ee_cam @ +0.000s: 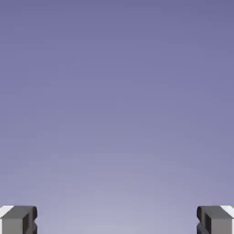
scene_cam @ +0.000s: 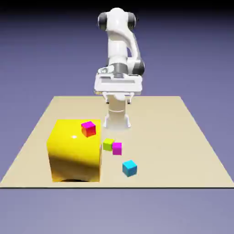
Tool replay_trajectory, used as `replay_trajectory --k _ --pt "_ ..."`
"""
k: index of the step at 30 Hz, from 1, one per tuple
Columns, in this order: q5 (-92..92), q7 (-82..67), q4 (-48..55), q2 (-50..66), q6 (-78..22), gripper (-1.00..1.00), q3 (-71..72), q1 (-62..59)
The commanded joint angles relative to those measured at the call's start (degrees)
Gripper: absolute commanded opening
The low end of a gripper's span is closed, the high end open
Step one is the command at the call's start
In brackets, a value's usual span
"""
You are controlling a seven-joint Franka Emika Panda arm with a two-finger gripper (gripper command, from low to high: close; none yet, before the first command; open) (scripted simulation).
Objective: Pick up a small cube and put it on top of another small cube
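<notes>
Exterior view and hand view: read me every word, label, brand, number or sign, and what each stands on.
None: no readable text on the arm, the gripper, the yellow block, the cubes or the table.

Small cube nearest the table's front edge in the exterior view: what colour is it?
The cube is cyan-blue, clearest in the exterior view.

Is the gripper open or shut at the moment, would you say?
Open: in the hand view, the gripper has its finger tips wide apart, with only backdrop between them.
</notes>
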Motion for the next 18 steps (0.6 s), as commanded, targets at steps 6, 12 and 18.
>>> replay_trajectory --k 6,12,18 --pt "5.3 10.8 8.3 12.5 -9.3 0.0 6.8 -6.9" --pt "10.1 21.8 15.5 24.9 -17.6 0.0 14.2 -14.1" --pt "14.2 33.3 21.8 37.2 -25.3 0.0 21.7 -21.3"
